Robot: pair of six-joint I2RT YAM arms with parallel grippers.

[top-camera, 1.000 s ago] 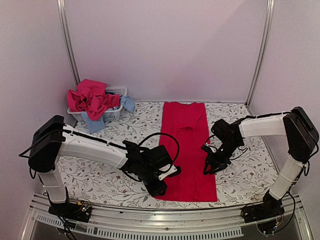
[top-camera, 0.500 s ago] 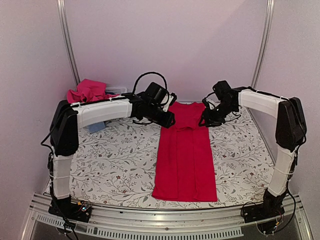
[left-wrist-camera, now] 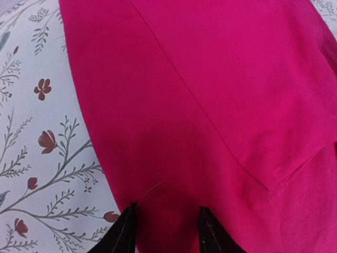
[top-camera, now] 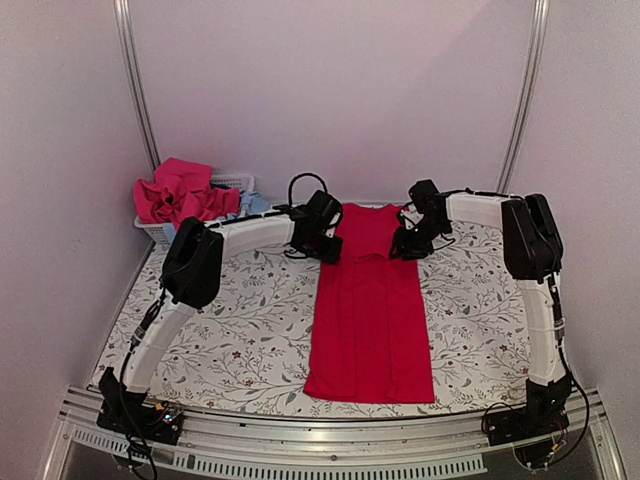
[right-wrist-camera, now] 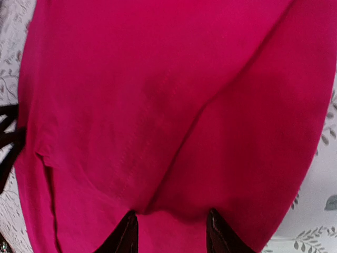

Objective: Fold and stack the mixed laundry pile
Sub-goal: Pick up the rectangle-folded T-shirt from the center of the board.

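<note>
A large red garment [top-camera: 370,310] lies flat as a long strip down the middle of the table, with a folded-in flap [left-wrist-camera: 253,79] at its far end. My left gripper [top-camera: 328,245] is low over the garment's far left edge. In the left wrist view its jaws [left-wrist-camera: 166,224] stand apart with the tips against the red cloth [left-wrist-camera: 174,132]. My right gripper [top-camera: 405,243] is at the far right edge, jaws [right-wrist-camera: 171,226] likewise apart over the red cloth [right-wrist-camera: 158,105]. The rest of the laundry pile [top-camera: 185,195], pink-red with a light blue piece [top-camera: 255,203], sits in the basket.
A white slatted basket [top-camera: 232,182] stands at the back left corner against the wall. The table carries a floral-print cover [top-camera: 230,320]. Walls and metal posts close in the back and sides. The arms' bases sit at the near edge.
Both arms have swung from the garment's middle and near part to its far end, then come down lower there and closer to the cloth. The garment's shape looks unchanged.
</note>
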